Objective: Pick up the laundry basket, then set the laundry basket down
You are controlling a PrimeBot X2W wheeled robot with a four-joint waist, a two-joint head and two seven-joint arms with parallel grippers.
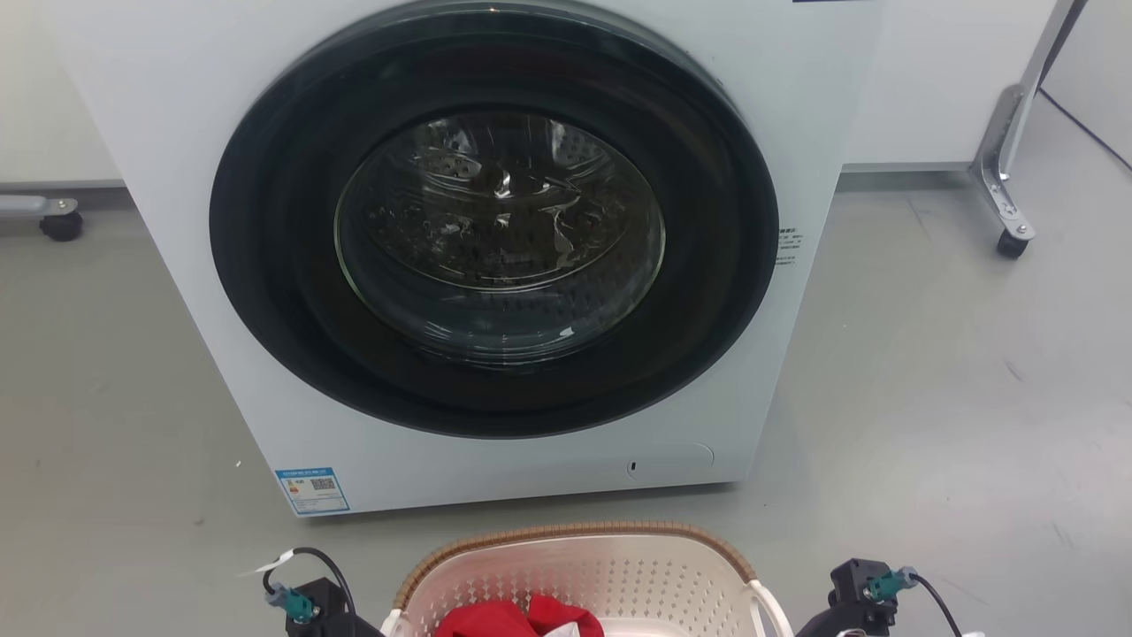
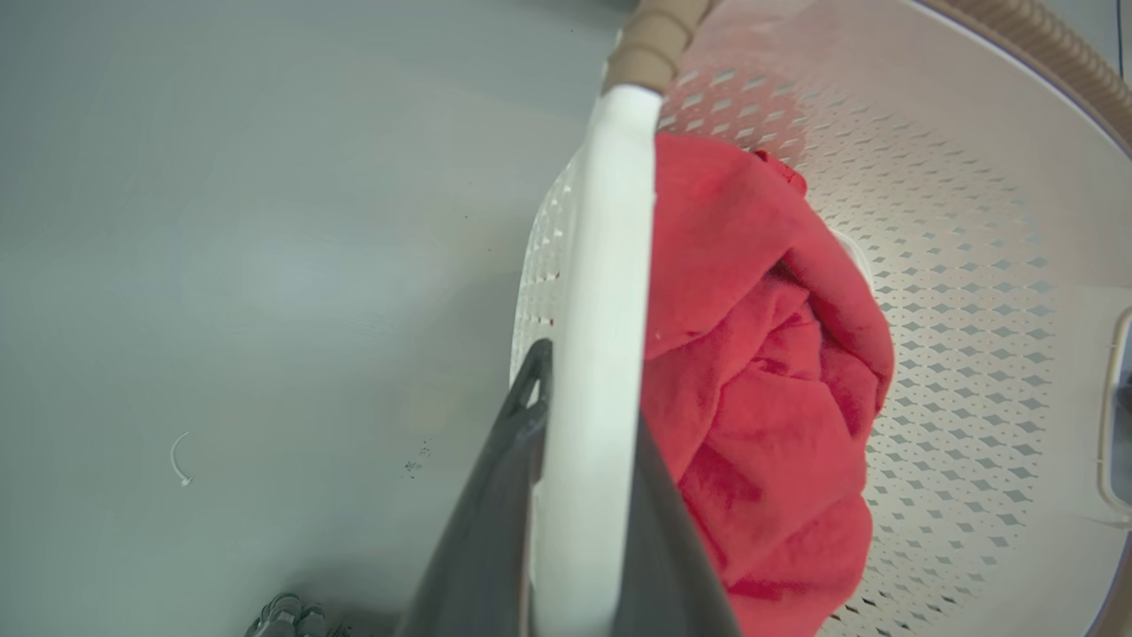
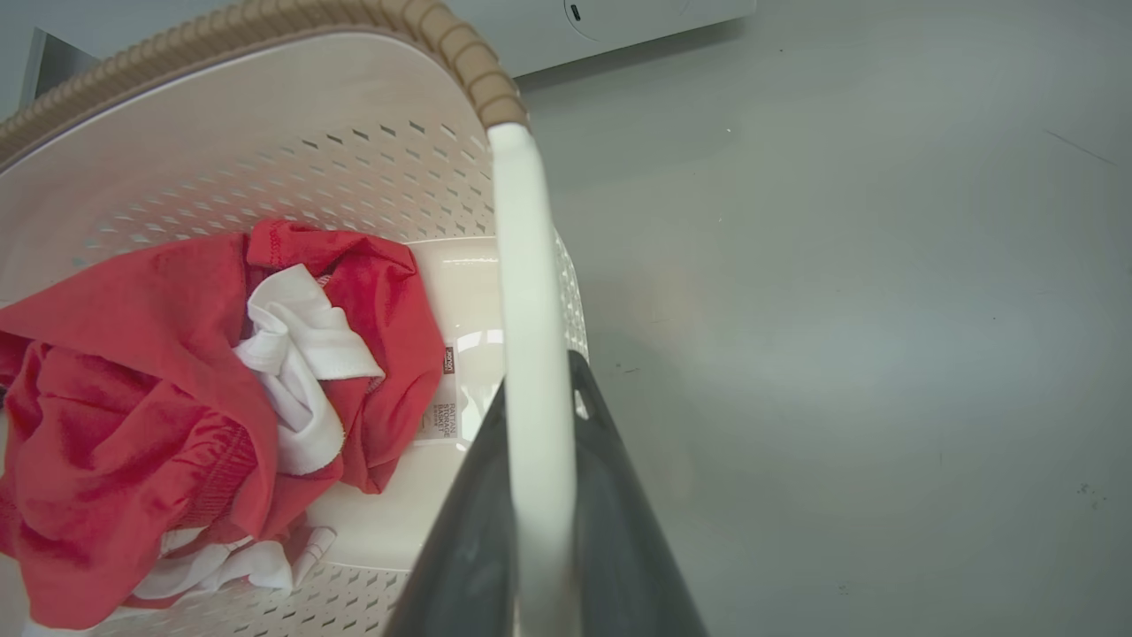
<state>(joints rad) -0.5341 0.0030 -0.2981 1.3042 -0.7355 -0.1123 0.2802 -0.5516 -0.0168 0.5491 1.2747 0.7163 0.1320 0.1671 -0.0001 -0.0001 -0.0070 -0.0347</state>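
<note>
left gripper (image 2: 585, 416): two dark fingers (image 2: 491, 522) closed either side of a white handle (image 2: 610, 230) of the laundry basket (image 2: 955, 221) | right gripper (image 3: 539, 394): fingers (image 3: 619, 504) clamped likewise on the opposite handle (image 3: 522, 248) | left wrist (image 1: 309, 606): low, lower-left corner of head view | right wrist (image 1: 853, 594): low, lower-right corner

Laundry corner of a lab, seen from my head. Washing machine (image 1: 495, 248) at 12 o'clock on bare grey floor (image 1: 955, 398); wheeled metal stand (image 1: 999, 168) at 2 o'clock, caster (image 1: 60, 226) at 10; basket (image 1: 575, 529) of clothes (image 1: 517, 619) at 6.
</note>
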